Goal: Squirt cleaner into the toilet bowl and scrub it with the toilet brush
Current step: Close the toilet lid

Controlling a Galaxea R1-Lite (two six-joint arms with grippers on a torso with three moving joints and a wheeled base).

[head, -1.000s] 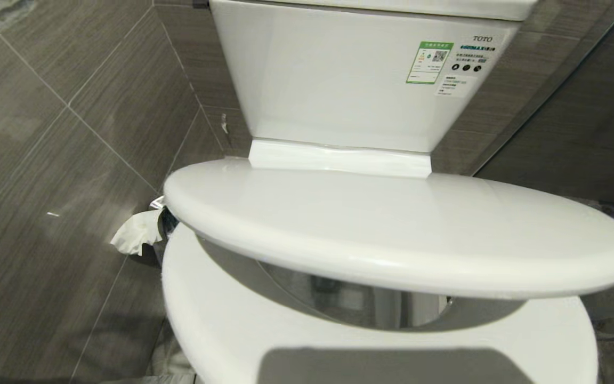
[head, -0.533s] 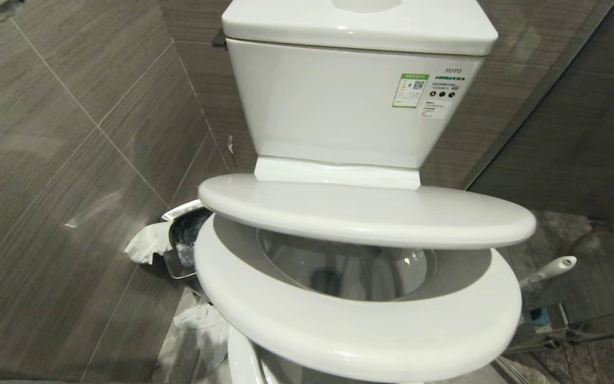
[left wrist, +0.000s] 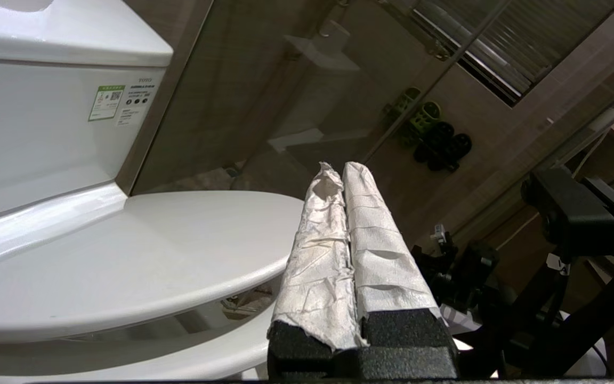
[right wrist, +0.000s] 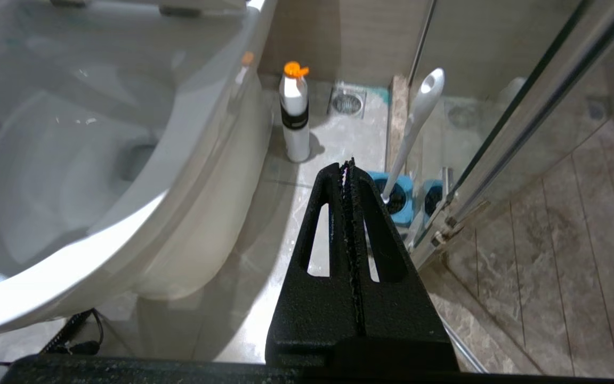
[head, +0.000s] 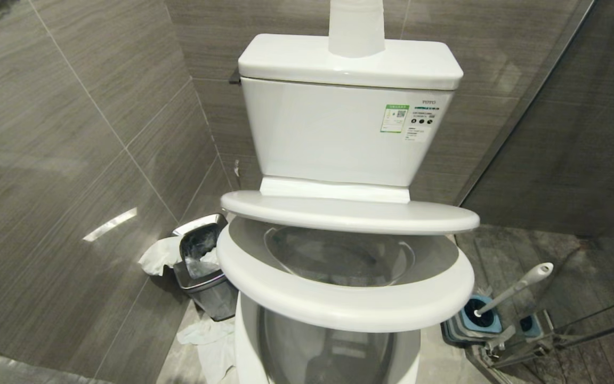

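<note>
Toilet brush (right wrist: 416, 125) first: I see it standing in its square blue holder (right wrist: 392, 200) on the floor, to the right of the toilet bowl (head: 339, 256) and right against the glass shower partition (right wrist: 520, 133). In the right wrist view it sits just beyond the right gripper (right wrist: 348, 168), apart from it, no contact. The right gripper's 2 black fingers are pressed together, nothing between them.

Look of the brush: long slim white handle, rounded end with a small hole; the bristle head is sunk in the holder, I cannot see it.

Axis: handle is tilted, not upright. From the holder it leans up and away from the toilet bowl, free end toward the glass (head: 515, 288).

Toilet bowl: white, glossy, seat (head: 344, 304) partly raised, lid (head: 349, 213) hanging half-raised over it. No blue tint that I can make out inside.

Left gripper (left wrist: 339, 170): 2 tape-wrapped fingers pressed together, empty, held over the lid's right edge, well apart from the brush.

Further out from the toilet bowl: a white bottle with orange cap (right wrist: 295, 117) stands on the floor beside its base, between bowl and brush. On the bowl's left, a small steel bin (head: 203, 266) with tissue.
</note>
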